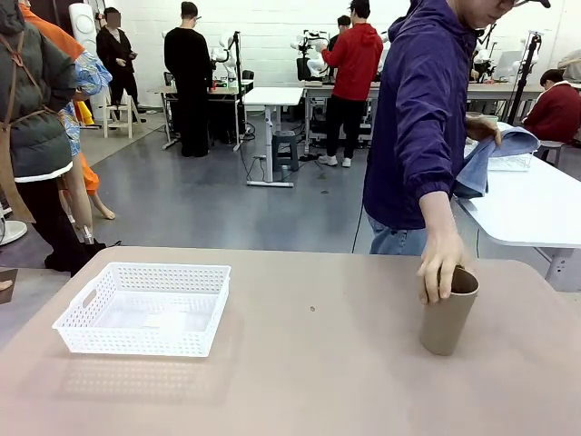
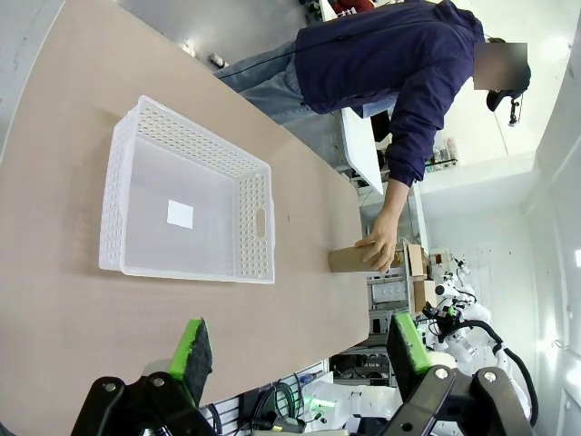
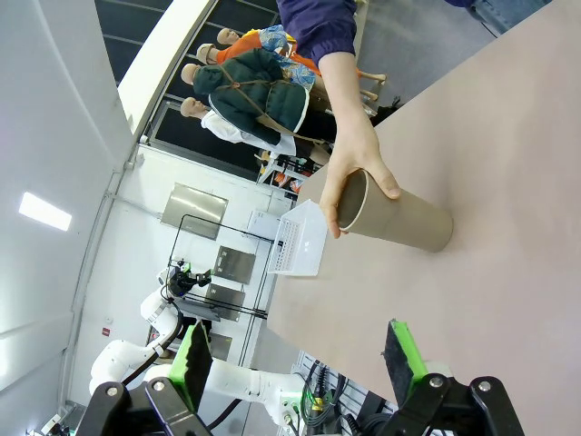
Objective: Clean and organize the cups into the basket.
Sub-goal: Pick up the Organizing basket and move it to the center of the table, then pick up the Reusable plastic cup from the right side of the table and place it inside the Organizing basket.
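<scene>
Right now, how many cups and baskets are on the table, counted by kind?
tan-brown cup: 1
white basket: 1
Total: 2

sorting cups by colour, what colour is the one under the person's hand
Tan-brown cup; clearest in the front view.

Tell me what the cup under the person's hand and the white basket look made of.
Cup: tan, matte, no glare; uniform opaque wall, perhaps plastic or ceramic, unclear which.
Basket: likely moulded plastic, white, faintly translucent floor, fine lattice holes and handle cutouts.
</scene>
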Robot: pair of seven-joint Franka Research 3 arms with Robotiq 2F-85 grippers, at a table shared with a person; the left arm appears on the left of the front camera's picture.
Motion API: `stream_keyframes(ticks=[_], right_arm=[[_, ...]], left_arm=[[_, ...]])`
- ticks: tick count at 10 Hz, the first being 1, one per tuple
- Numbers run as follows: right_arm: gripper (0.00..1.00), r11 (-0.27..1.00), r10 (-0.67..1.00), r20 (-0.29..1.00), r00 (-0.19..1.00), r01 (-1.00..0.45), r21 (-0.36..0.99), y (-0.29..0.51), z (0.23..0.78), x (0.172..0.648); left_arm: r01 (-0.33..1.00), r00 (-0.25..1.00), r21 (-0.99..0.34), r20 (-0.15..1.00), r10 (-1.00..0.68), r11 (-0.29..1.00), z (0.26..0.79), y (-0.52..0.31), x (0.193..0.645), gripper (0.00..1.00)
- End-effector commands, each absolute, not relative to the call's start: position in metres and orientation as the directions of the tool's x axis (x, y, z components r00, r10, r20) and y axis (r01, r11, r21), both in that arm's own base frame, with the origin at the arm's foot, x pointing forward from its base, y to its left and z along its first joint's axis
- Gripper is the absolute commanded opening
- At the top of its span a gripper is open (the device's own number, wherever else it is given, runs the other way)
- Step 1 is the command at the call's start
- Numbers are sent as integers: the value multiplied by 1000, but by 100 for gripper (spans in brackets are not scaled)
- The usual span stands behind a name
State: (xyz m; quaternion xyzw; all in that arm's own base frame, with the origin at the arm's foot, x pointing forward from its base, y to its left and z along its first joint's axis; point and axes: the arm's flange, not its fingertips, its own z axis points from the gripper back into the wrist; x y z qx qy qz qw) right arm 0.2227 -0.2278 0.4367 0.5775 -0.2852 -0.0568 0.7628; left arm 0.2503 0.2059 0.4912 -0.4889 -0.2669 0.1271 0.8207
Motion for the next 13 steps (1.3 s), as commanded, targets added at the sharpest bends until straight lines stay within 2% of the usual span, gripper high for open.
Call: stream_keyframes(ticks=[1, 7, 8, 10, 12, 13], right_arm=[[100, 325, -412, 384, 826, -260, 909, -229, 437, 223], [100, 327, -416, 370, 831, -243, 913, -228, 437, 223], [100, 343, -283, 438, 854, -336, 877, -226, 433, 229], [100, 338, -90, 615, 783, -557, 758, -208, 428, 243], [100, 281, 117, 730, 673, -727, 626, -190, 427, 255], [100, 256, 154, 758, 634, -766, 589, -183, 424, 265]], left_arm=[[68, 821, -871, 325, 469, 486, 493, 207, 248, 100], [68, 821, -871, 325, 469, 486, 493, 207, 248, 100], [52, 825, -870, 314, 470, 490, 491, 206, 250, 100], [6, 842, -754, 358, 404, 656, 516, 195, 290, 100], [-31, 900, -520, 357, 250, 854, 531, 173, 320, 100], [-43, 909, -407, 362, 204, 913, 538, 163, 329, 100]])
